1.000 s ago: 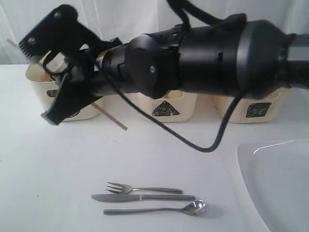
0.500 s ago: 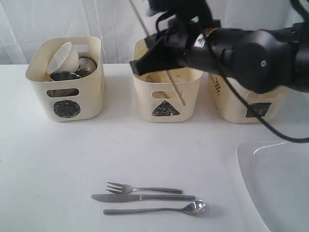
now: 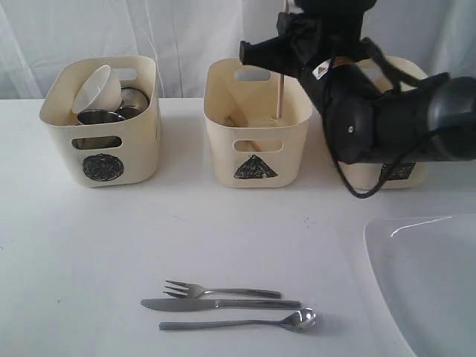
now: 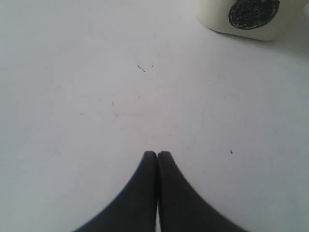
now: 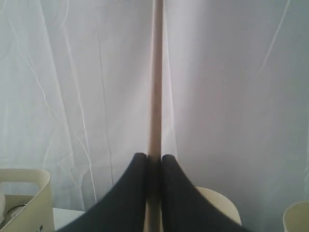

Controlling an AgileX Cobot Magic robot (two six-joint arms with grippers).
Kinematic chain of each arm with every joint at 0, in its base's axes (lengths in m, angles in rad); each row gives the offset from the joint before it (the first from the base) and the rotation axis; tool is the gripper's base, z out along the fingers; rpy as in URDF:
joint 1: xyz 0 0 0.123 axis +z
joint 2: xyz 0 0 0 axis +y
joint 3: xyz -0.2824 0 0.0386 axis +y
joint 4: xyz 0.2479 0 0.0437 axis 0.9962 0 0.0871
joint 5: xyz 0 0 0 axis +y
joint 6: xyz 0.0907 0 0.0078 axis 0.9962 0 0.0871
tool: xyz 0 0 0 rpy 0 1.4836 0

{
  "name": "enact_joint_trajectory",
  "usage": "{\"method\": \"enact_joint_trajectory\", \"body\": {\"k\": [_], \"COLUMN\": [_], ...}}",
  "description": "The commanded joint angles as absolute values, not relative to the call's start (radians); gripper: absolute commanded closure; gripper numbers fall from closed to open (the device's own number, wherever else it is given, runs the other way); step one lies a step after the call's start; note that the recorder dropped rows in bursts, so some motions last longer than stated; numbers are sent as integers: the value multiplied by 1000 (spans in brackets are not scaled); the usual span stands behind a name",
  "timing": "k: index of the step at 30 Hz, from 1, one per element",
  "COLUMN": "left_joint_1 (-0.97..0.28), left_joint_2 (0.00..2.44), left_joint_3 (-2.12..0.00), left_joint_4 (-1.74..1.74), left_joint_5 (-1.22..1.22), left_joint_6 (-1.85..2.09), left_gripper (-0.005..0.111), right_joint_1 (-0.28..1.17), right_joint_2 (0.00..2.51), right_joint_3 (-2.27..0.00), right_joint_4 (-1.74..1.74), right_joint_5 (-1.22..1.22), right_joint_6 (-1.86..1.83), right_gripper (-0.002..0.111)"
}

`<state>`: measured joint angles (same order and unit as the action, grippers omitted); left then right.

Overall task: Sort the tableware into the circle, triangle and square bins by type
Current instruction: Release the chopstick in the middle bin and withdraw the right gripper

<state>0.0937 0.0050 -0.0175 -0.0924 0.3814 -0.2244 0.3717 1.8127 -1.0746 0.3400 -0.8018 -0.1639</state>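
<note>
Chopstick (image 5: 154, 82) is pinched upright in my right gripper's (image 5: 154, 162) jaws, tip in the triangle bin (image 3: 223, 158) beneath them. Next I'd release; left gripper's (image 4: 157, 155) jaws pressed together.

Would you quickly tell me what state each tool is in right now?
Left tool: closed, holding nothing.
Right tool: closed on a chopstick.
</note>
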Motion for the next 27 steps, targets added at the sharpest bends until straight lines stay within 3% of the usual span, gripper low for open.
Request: {"method": "enact_joint_trajectory", "body": {"k": [1, 17, 20, 24, 27], "left_joint_1": [97, 97, 97, 97, 97], "left_joint_2": [0, 0, 0, 0, 0], "left_joint_3": [-8, -8, -8, -8, -8], "left_joint_4": [-100, -100, -100, -100, -100], "left_joint_5": [436, 436, 436, 436, 436], "left_joint_6": [-229, -229, -229, -229, -229], "left_gripper": [107, 107, 107, 107, 107], "right_joint_1": [367, 360, 351, 338, 338], "right_joint_2": [1910, 2102, 2112, 2114, 2114], "right_joint_3": [-1151, -1379, -1388, -1388, -1388], "right_joint_4": [330, 325, 336, 348, 348], "right_joint_5": [-862, -814, -808, -808, -808], "right_joint_6": [-150, -154, -154, -154, -154], "right_gripper": [108, 108, 98, 71, 65]}}
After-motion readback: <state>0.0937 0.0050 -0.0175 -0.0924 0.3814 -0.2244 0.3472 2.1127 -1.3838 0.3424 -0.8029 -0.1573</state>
